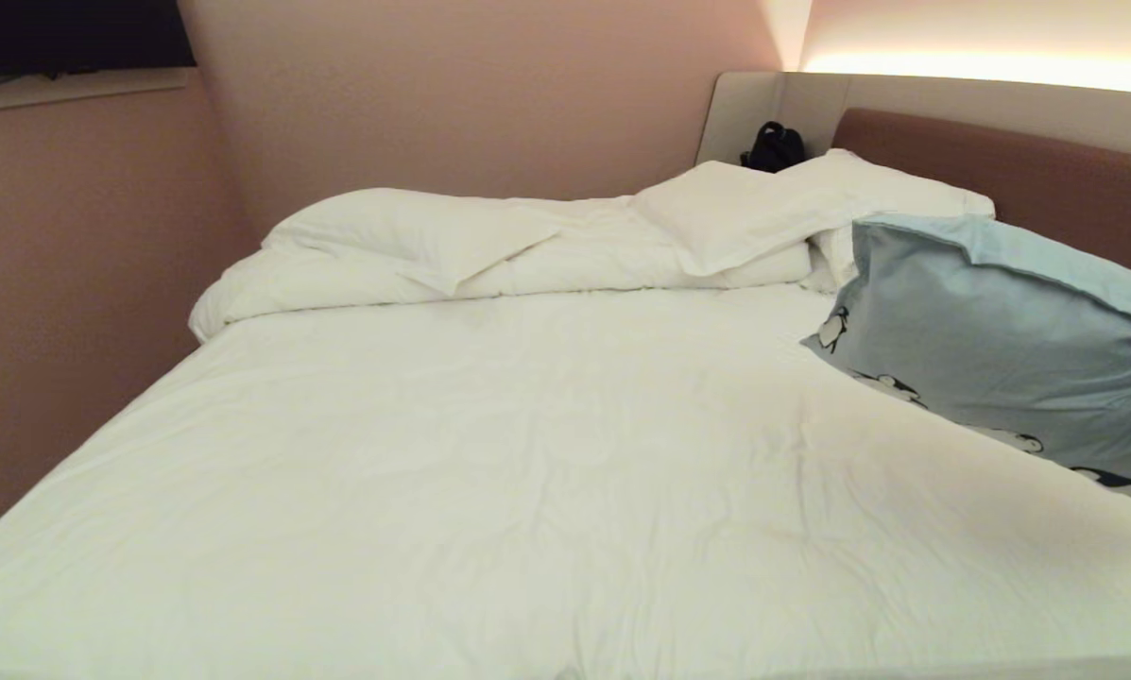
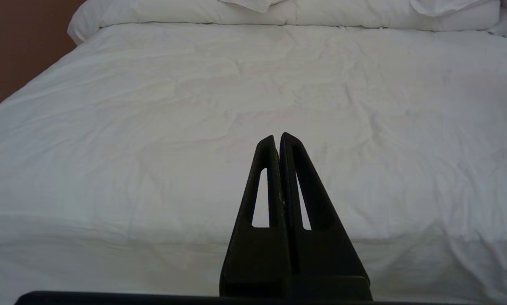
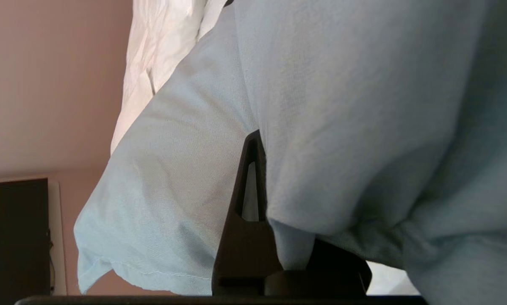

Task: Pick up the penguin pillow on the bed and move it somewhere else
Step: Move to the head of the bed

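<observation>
Right now the pillow [image 1: 1000,349] stands tilted at the right side of the bed [image 1: 527,472], near the headboard [image 1: 1047,179]. Its upper flanged edge is raised, and its lower edge, with the row of black-and-white penguins, meets the white duvet [image 1: 489,255]. Neither arm shows in the head view.

In the right wrist view the right gripper [image 3: 257,140] is clenched on the pillow [image 3: 363,106]. Pale blue fabric is pinched between the black fingers [image 3: 249,169]: one finger is plain to see, while the other is mostly covered by cloth that bulges over it. A loose flap with a stitched hem hangs to one side of the grip. Behind the fabric lie a strip of white bedding, the pink wall [image 3: 45,84] and a dark panel.

In the left wrist view the left gripper [image 2: 278,137] hangs just off the near edge of the bed [image 2: 151,148], pointing across the wrinkled sheet. Its two black fingers [image 2: 261,190] are pressed together at the tips with nothing between them.

Along the far side of the bed, the duvet is folded back in a long roll against the pink wall [image 1: 433,94]. Two plain white pillows [image 1: 763,212] lie stacked at the head end, just beside the upper corner of the penguin one. A small black bag [image 1: 775,148] sits behind them, against the beige surround. A lit strip glows above the headboard, and a dark screen [image 1: 74,33] shows at the upper left.
</observation>
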{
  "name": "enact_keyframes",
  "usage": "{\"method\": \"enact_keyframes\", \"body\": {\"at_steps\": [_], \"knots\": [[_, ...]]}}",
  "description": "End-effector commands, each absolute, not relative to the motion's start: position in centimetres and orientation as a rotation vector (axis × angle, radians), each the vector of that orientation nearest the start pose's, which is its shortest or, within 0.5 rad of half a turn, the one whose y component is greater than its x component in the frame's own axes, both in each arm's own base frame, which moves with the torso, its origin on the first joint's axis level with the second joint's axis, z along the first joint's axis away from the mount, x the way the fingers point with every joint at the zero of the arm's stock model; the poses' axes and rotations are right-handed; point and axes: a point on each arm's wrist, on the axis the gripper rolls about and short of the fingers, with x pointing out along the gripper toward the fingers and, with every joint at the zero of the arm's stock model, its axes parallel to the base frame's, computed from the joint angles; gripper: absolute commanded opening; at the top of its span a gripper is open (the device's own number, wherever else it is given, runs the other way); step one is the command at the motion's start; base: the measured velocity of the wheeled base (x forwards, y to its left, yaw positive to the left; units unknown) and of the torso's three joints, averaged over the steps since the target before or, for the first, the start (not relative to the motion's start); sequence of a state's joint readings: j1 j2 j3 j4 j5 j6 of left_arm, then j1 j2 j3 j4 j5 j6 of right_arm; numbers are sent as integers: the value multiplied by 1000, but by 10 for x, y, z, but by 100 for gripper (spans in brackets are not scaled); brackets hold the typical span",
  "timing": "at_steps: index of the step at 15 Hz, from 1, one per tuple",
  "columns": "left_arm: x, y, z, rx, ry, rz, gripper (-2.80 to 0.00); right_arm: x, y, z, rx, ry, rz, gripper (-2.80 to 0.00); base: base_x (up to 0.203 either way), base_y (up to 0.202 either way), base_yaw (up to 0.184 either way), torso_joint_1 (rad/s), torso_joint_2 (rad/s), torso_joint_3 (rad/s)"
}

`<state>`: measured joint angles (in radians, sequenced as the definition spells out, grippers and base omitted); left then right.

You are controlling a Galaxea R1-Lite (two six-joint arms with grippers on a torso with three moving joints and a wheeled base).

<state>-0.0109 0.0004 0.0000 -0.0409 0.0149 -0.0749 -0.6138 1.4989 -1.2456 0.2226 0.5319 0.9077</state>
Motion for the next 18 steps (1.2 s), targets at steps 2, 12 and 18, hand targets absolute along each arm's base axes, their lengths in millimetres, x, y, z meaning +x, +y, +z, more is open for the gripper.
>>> {"method": "enact_keyframes", "body": {"at_steps": [2, 12, 18], "knots": [[-23, 1, 80, -76, -42, 3, -280, 216, -141, 280, 1172, 356, -253, -280, 0, -192, 0, 4, -3, 2], [-23, 1, 80, -76, -42, 3, -280, 216, -151, 287, 1140, 281, -255, -280, 0, -194, -1, 3, 2, 2], [-23, 1, 80, -77, -42, 3, -280, 215, -150, 289, 1136, 277, -250, -280, 0, -190, 2, 3, 0, 4]]}}
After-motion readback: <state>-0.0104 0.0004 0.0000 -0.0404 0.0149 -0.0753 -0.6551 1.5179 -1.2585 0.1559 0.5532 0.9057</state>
